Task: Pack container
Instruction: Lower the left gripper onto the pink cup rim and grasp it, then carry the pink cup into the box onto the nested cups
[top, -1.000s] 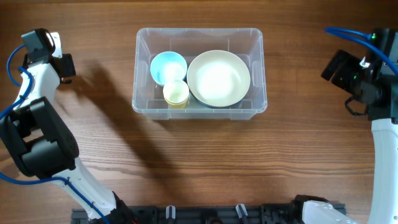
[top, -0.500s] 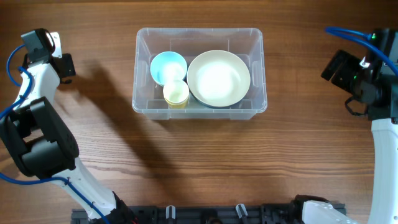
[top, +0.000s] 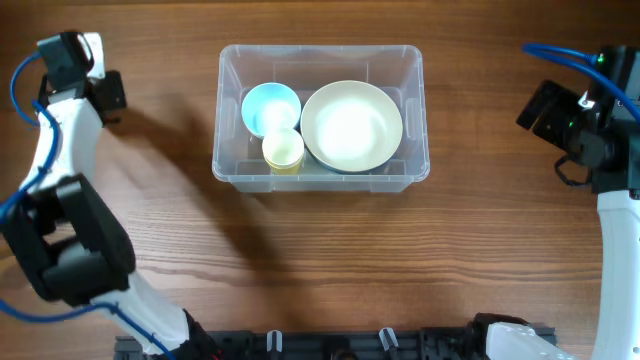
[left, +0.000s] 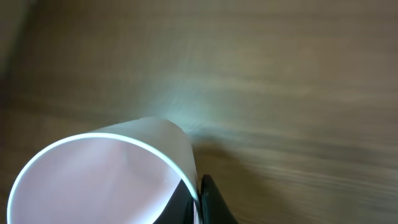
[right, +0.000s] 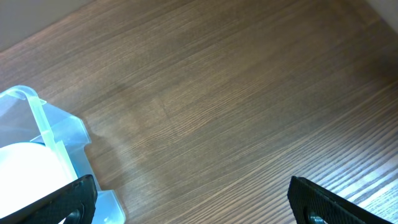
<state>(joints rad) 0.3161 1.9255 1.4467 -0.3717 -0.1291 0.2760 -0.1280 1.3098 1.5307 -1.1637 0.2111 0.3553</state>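
Left hand (top: 106, 89) is pinched together on the pale cup's (left: 106, 180) thin wall, right hand (right: 189, 202) spread wide, empty. The container (top: 320, 47) sits well away from my left hand, crowded with bowls (top: 350, 125). I worry this shallow pinch slips mid-carry.

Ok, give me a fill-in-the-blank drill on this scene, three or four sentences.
1. The clear container holds ____ dishes.
2. The cream bowl lies on the side nearer the ____ arm.
3. The cup at the left fingers is ____ in colour.
4. The right fingers stand ____.
Missing words: three; right; pink; open.
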